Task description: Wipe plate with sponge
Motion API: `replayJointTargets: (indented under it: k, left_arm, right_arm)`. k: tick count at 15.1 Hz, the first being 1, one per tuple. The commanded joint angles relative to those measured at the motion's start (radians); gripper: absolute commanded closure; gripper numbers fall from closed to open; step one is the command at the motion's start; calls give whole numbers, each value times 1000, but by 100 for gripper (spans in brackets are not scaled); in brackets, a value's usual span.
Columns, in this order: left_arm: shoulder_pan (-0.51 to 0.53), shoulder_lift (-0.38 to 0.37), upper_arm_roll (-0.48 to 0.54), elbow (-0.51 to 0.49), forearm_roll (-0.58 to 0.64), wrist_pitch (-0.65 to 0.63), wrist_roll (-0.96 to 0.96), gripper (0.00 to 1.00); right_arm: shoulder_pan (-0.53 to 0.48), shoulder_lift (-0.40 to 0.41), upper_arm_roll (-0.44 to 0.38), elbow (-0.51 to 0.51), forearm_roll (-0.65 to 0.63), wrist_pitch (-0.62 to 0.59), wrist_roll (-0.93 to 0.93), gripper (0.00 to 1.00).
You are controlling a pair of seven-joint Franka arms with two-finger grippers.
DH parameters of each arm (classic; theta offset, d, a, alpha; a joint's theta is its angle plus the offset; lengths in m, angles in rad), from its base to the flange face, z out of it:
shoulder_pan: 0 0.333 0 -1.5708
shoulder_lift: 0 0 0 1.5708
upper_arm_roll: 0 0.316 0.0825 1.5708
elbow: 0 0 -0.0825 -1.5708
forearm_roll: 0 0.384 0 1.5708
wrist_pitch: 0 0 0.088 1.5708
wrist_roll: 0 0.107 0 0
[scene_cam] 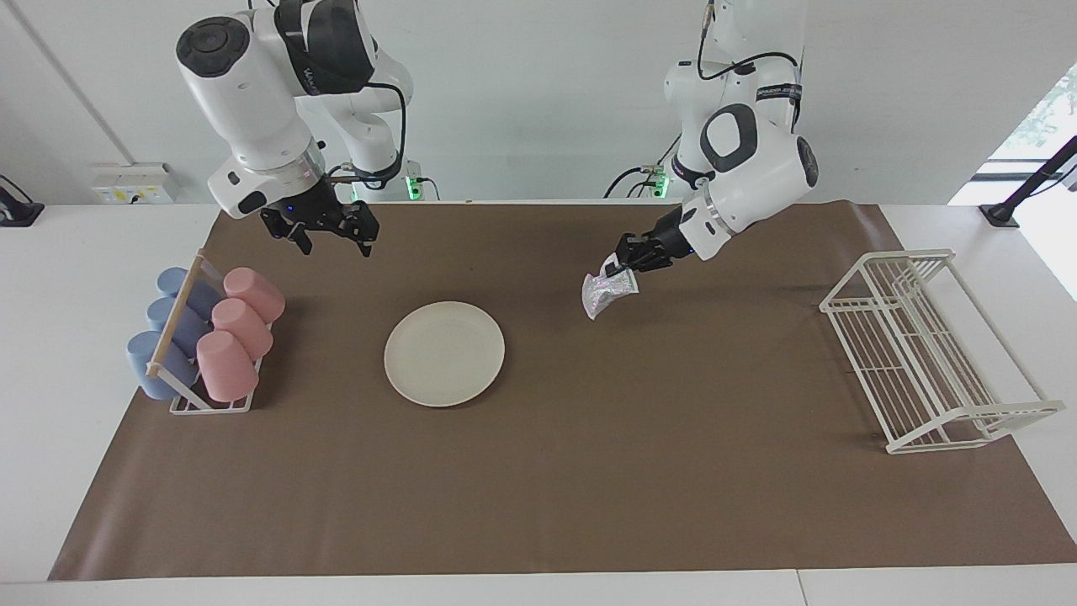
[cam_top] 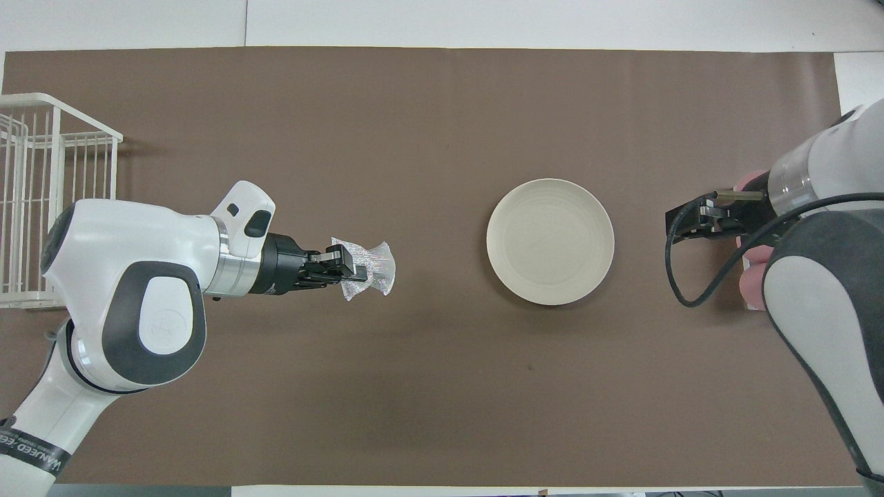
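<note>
The cream-white plate (scene_cam: 444, 353) lies flat and bare on the brown mat, near the middle of the table; it also shows in the overhead view (cam_top: 550, 241). My left gripper (scene_cam: 617, 268) (cam_top: 353, 269) is shut on the silvery mesh sponge (scene_cam: 607, 295) (cam_top: 374, 270), which hangs from its fingers above the mat. The sponge is beside the plate, toward the left arm's end, and apart from it. My right gripper (scene_cam: 335, 244) (cam_top: 684, 222) is open and empty, raised over the mat between the plate and the cup rack.
A rack of pink and blue cups (scene_cam: 210, 337) stands at the right arm's end. A white wire dish rack (scene_cam: 925, 353) (cam_top: 41, 200) stands at the left arm's end. The brown mat (scene_cam: 589, 488) covers most of the table.
</note>
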Motion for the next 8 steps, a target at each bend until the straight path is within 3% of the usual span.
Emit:
replayJointTargets:
  k: [1, 4, 8]
  left_arm:
    - [-16, 16, 9, 93, 178, -93, -150, 100]
    - [1, 21, 13, 227, 338, -282, -258, 100]
    - [17, 24, 20, 320, 555, -475, -276, 100]
  right_arm:
    - [-34, 9, 7, 56, -40, -36, -65, 0]
    - [-56, 23, 7, 76, -59, -50, -117, 0]
    - [-66, 18, 4, 74, -64, -48, -147, 0]
